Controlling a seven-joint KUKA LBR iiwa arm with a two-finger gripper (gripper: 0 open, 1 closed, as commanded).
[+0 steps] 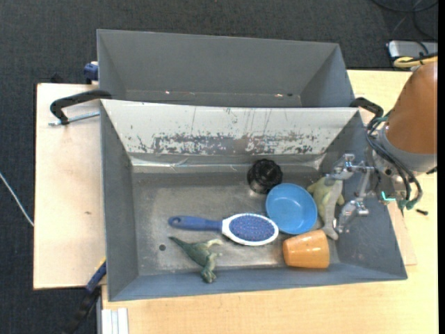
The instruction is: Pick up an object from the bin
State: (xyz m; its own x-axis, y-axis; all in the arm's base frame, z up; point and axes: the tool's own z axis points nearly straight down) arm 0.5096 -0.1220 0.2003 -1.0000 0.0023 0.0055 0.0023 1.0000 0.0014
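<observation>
Jaws spread and empty, the gripper (348,192) hangs at the bin's (117,221) right side; a pale greenish lump (324,195) lies just left, the blue bowl (290,209) beyond.

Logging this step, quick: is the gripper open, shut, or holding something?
Gripper: open, fingers apart beside the pale green thing at the bin's right end; gripping nothing.

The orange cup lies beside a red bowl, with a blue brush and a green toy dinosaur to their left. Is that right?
Not quite: the camera view shows the bowl is blue, not red. The orange cup does lie beside it, with the blue brush and green toy dinosaur to their left.
</observation>
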